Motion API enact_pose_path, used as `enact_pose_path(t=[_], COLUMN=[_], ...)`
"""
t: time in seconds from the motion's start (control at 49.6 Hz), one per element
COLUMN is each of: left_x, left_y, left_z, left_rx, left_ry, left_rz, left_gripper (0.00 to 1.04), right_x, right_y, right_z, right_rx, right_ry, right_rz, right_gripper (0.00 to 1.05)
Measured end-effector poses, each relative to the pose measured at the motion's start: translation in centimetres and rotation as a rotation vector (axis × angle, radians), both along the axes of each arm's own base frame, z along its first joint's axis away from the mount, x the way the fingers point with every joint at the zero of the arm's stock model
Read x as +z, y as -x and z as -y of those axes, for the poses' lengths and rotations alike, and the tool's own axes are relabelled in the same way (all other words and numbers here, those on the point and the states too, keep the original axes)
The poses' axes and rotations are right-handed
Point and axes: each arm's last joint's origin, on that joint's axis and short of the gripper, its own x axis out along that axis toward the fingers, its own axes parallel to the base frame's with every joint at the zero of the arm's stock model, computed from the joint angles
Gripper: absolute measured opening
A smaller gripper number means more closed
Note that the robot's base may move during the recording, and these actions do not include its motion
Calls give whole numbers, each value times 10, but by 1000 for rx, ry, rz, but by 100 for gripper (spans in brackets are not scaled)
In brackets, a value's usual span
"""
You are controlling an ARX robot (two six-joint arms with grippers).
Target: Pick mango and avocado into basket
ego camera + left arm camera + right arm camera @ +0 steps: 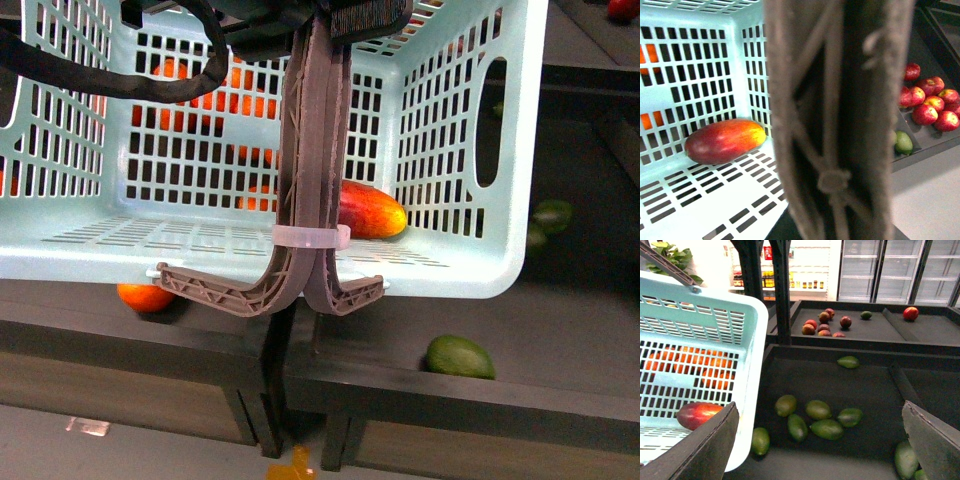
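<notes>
Mango (pixel 372 212) lies inside the basket (pixel 470 275), centre of the front frame, below the left jaws clamped on its handle (pixel 315 150). Only the right wrist view shows the right jaws apart, avocados (pixel 827 429) between them.

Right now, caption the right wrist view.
Mango resting in the aqua basket; green avocados scattered in the dark bin beside it.

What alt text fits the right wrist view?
An aqua basket holds one red-yellow mango; beside it, green avocados lie loose in a dark produce bin. The right arm's fingers are spread open and empty in the foreground.
</notes>
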Motion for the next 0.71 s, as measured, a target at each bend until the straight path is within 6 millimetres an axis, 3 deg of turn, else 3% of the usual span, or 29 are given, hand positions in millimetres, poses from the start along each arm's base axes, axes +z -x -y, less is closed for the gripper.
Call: enact_pose_path(t=[0.141,0.222,0.302,0.423,0.504,0.585,0.706], left_x=[0,0,0,0,0,0,0], left_y=[0,0,0,1,1,0,0], left_z=[0,0,0,1,1,0,0], left_rx=[6,2,-12,-27,-23,-8,-2], left_ry=[-5,-3,1,7,5,0,-3], left_rz=[4,3,0,-4,-3,1,3], left_gripper=[5,5,5,5,5,5,5], right_x=[0,1,10,26,20,0,-48], right_y=[0,-6,-22,-67,-103,-141,-192], right_z=[0,5,16,37,51,64,81], right_rx=[-25,-241,-330,-376,-381,-356,-288], right_ry=[-8,-96,-158,-200,-204,-185,-115], right_rz=[-6,-44,-55,-103,-181,-281,-452], right_gripper=[97,97,97,97,97,97,97])
